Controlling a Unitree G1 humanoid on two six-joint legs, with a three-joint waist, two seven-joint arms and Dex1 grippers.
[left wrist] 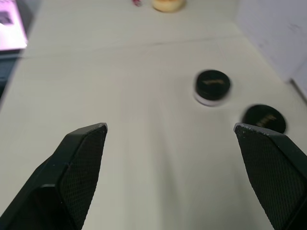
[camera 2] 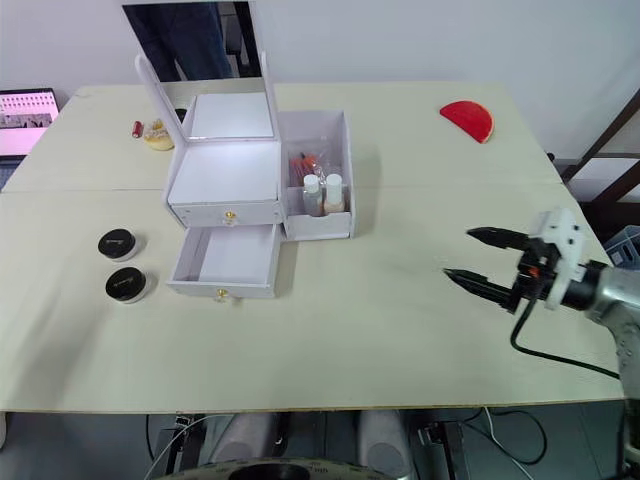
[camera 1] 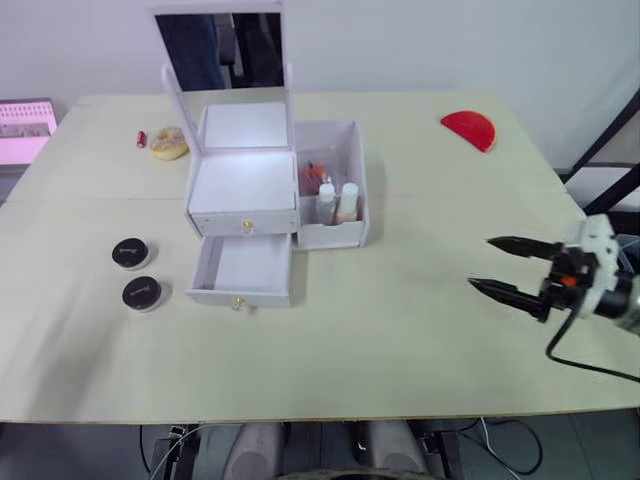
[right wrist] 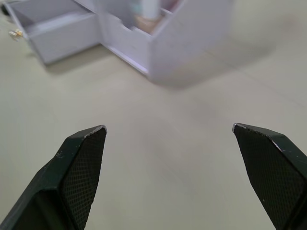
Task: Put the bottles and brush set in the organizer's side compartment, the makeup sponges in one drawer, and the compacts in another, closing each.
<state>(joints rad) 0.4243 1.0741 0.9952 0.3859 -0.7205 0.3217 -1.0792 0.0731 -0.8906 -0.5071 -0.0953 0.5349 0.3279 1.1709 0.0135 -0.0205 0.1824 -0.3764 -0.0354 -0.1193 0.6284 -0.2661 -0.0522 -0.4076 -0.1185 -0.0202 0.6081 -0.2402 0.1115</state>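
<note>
The white organizer (camera 1: 243,185) stands mid-table with its mirror lid upright. Its upper drawer (camera 1: 245,222) is shut; the lower drawer (camera 1: 243,268) is pulled out and empty. In the side compartment (camera 1: 332,235) stand two white-capped bottles (camera 1: 336,203), with the reddish brush set (camera 1: 310,178) behind them. Two black-lidded compacts (camera 1: 131,253) (camera 1: 142,293) lie left of the open drawer. My left gripper (left wrist: 170,127) hovers open over the table near the compacts (left wrist: 212,86), holding nothing. At the right side of the table my right gripper (camera 1: 480,262) is open and empty, pointing toward the organizer. The makeup sponges are out of view.
A tan ring-shaped object (camera 1: 168,143) and a small red item (camera 1: 142,138) lie behind the organizer's left side. A red half-disc (camera 1: 469,129) sits at the far right. A pink-screened object (camera 1: 25,130) stands off the table's left edge.
</note>
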